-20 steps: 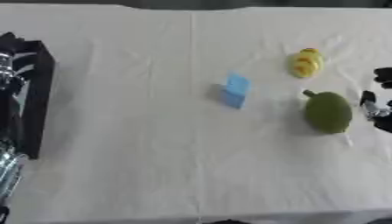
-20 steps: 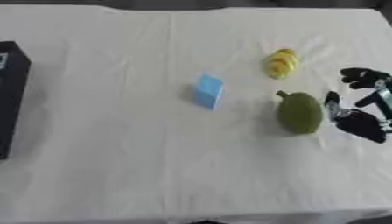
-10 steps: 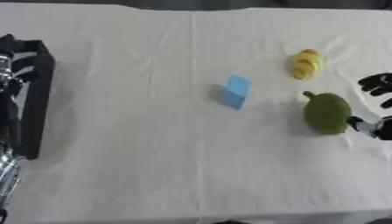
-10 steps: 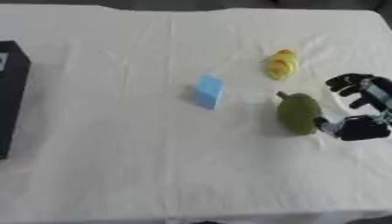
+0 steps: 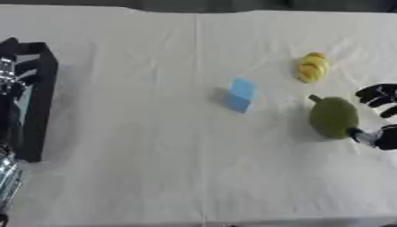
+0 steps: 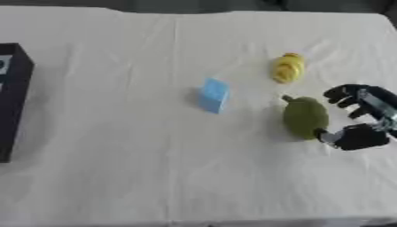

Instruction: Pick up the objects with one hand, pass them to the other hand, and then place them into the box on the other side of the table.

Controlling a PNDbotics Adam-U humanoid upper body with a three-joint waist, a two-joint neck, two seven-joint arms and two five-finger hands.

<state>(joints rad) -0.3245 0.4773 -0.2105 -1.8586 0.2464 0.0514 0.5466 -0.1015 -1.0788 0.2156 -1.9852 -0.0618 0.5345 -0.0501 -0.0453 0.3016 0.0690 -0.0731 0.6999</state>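
Observation:
A green pear-shaped fruit (image 6: 304, 117) with a short stem lies on the white cloth at the right. My right hand (image 6: 363, 116) is right beside it. The fingers (image 6: 341, 93) are spread near its upper right and the thumb (image 6: 353, 137) is against its lower right side. The hand is open and does not enclose the fruit. A yellow croissant (image 6: 288, 68) lies behind the green fruit. A blue block (image 6: 213, 95) stands at mid-table. The black box (image 5: 31, 97) sits at the left edge. Silver parts of my left arm (image 5: 6, 177) show at the lower left edge, and its black hand shows just above them.
The white tablecloth (image 6: 139, 177) covers the whole table. Its far edge runs along the top of the views and its near edge along the bottom. A wide bare stretch lies between the blue block and the black box.
My right hand has moved left, in from the right edge, up to the green fruit. Its thumb now reaches the fruit's lower right side. The objects have not moved.

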